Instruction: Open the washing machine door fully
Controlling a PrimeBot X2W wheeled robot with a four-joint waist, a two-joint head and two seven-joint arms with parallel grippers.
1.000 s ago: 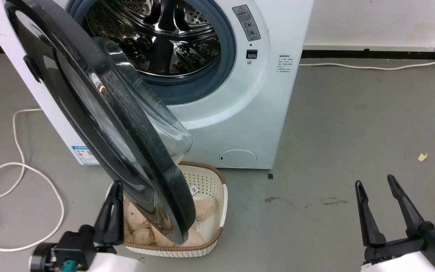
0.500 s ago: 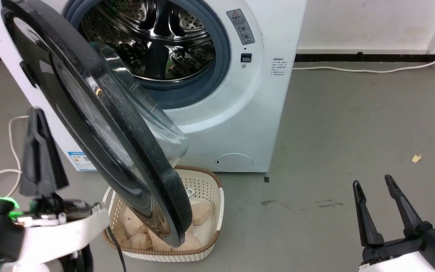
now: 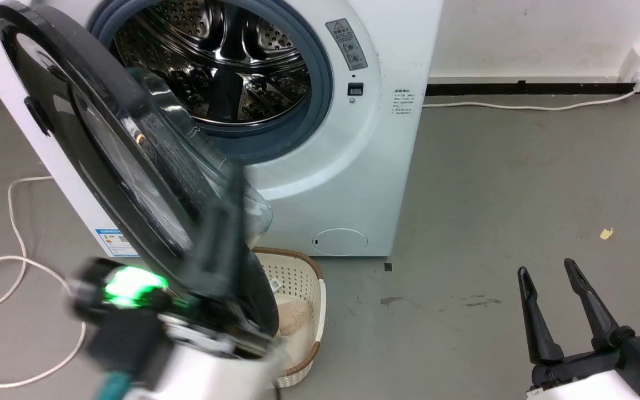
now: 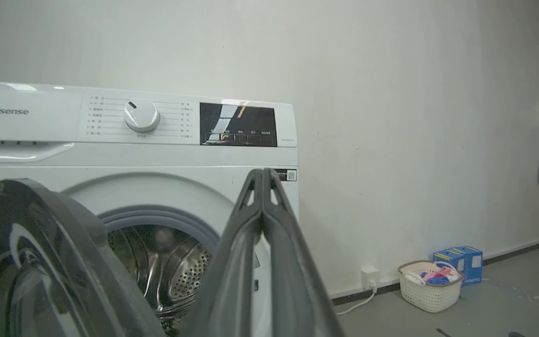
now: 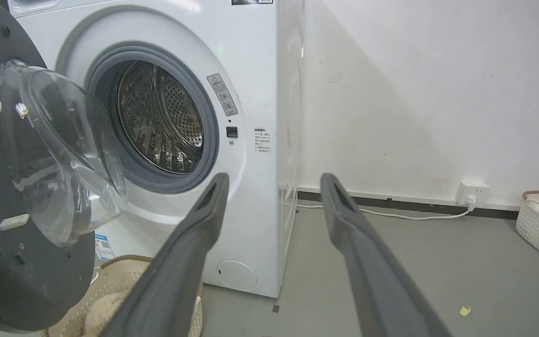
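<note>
The washing machine door, black-rimmed with a bulging clear glass bowl, stands swung out to the left of the white washing machine, leaving the steel drum exposed. My left gripper is motion-blurred in the head view, fingers pointing up in front of the door's lower inner rim and glass bowl; whether it touches is unclear. In the left wrist view this gripper is shut with nothing between its fingers, the door at lower left. My right gripper stands open at lower right, far from the door.
A white woven basket holding something beige sits on the floor under the door's lower edge. A white cable loops on the floor at left. Another cable runs along the wall. A small laundry basket and blue box stand by the wall.
My left arm has swung from left of the door across to the front of its lower inner side. The head camera shifted slightly. The door's angle looks the same.
</note>
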